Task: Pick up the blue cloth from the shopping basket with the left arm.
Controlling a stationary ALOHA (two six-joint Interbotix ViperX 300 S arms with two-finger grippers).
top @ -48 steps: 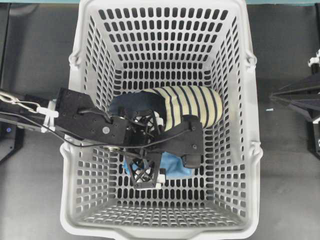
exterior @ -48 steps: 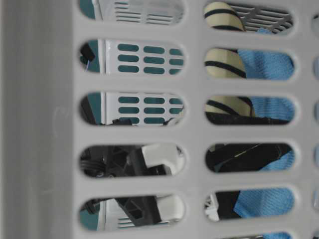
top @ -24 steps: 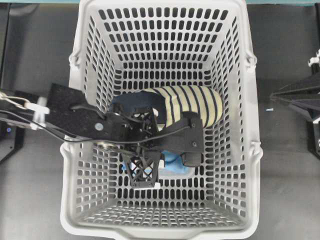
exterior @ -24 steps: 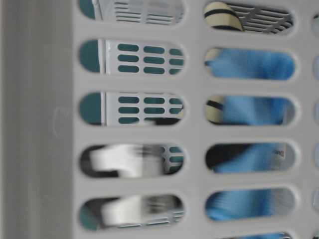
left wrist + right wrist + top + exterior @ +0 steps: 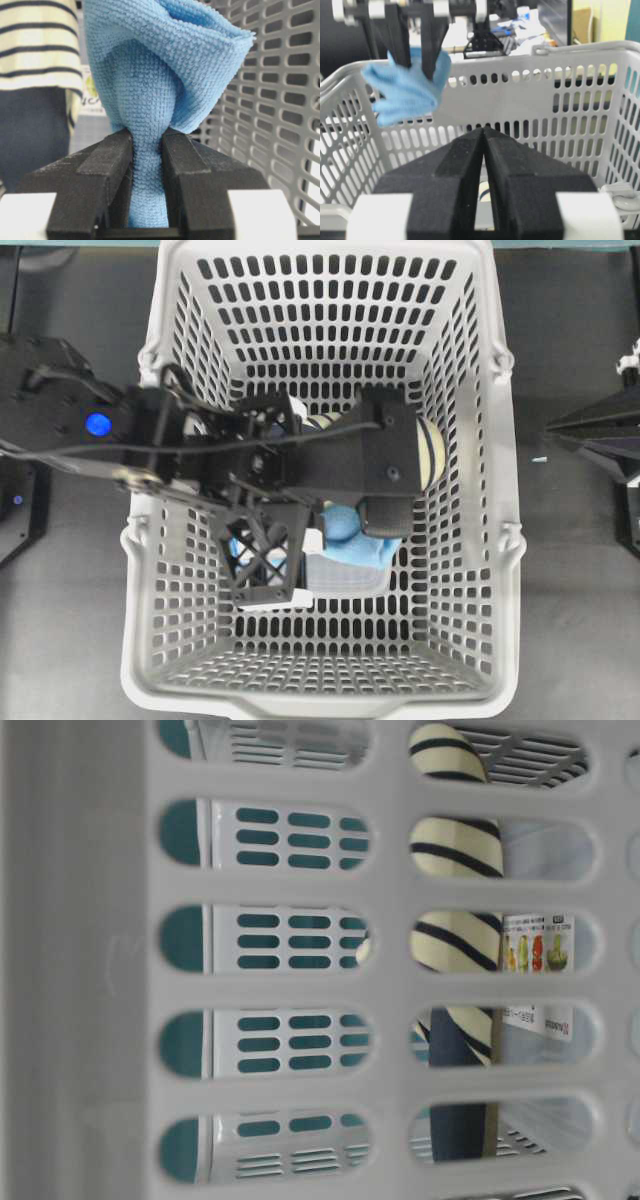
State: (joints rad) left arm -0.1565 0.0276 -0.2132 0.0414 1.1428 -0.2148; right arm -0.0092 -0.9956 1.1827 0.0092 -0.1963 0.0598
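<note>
Hanging bunched, blue cloth (image 5: 165, 75), terry-textured, pinched in left pincer (image 5: 147, 165)

A dark grey matte tabletop (image 5: 70, 620) carries the large light grey slotted plastic shopping basket (image 5: 505, 570); a tiny pale speck (image 5: 539, 459), perhaps tape, lies right of it.

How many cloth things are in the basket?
2: the blue cloth pinched in the left gripper above the floor, and the striped garment lying under the arm. More may be hidden.
</note>
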